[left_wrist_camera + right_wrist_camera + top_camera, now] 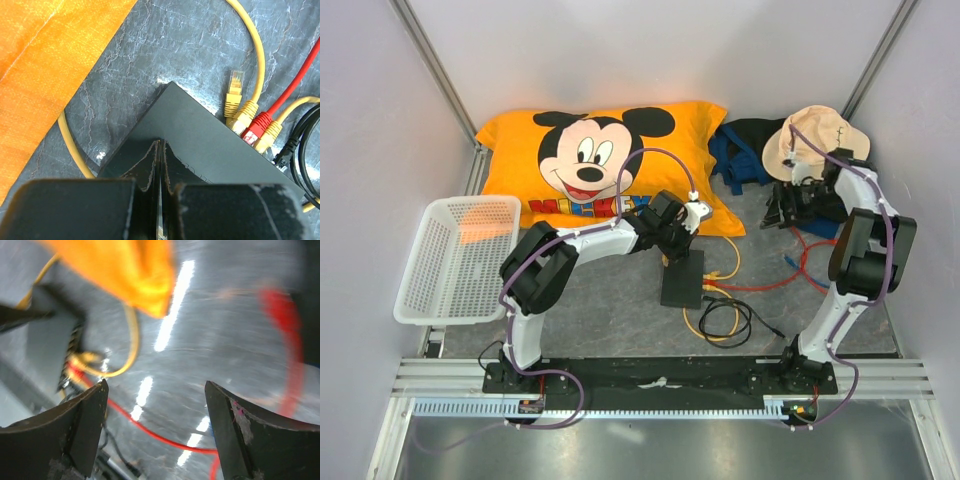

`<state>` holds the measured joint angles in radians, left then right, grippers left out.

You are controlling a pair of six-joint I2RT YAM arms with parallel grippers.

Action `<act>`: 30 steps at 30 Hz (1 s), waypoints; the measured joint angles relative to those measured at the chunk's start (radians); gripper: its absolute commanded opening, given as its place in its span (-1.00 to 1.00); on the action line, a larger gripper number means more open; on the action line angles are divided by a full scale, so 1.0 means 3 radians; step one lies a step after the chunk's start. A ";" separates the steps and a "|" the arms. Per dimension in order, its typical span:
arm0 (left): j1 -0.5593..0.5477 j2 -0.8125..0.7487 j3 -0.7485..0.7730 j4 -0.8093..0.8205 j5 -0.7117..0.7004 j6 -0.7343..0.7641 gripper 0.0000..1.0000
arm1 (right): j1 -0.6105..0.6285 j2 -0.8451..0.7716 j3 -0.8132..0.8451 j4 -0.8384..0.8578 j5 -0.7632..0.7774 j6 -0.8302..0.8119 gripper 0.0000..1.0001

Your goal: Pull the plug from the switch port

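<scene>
Grey marbled surface. Orange pillow, at 11 o'clock from the switch. White basket, at 9 o'clock. One switch: flat matte-black box, thin, mid-surface, sockets along its 3 o'clock edge in the top view. Left gripper: fingers pressed together, over the switch's top. Right gripper: fingers apart, empty, at 2 o'clock. Two yellow plugs and one red plug, seated side by side. One loose plug, yellow, beside the seated plugs.

Orange pillow: "MICKEY" lettering (end partly hidden); nothing else legible.
</scene>
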<state>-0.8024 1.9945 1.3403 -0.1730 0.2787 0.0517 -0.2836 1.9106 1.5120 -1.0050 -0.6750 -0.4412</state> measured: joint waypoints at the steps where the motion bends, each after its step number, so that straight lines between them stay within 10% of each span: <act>1: -0.0001 0.0000 0.0000 0.0000 -0.0001 0.0011 -0.96 | 0.0051 0.0023 0.0004 -0.0072 -0.0060 -0.0050 0.66; 13: 0.0102 -0.0468 -0.0169 -0.0573 0.0193 0.0042 -0.97 | 0.0872 0.0856 0.0215 -0.0718 -0.0473 -0.0469 0.31; 30: 0.0444 -0.1186 -0.0670 -0.0738 0.0126 -0.0196 -0.96 | 0.1933 0.1886 0.1563 -0.1183 -0.0949 -0.0303 0.36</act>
<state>-0.6693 1.6386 1.1393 -0.3943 0.3164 -0.0071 0.2962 2.4763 1.9808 -1.3598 -0.9596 -0.5320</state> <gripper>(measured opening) 0.023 0.655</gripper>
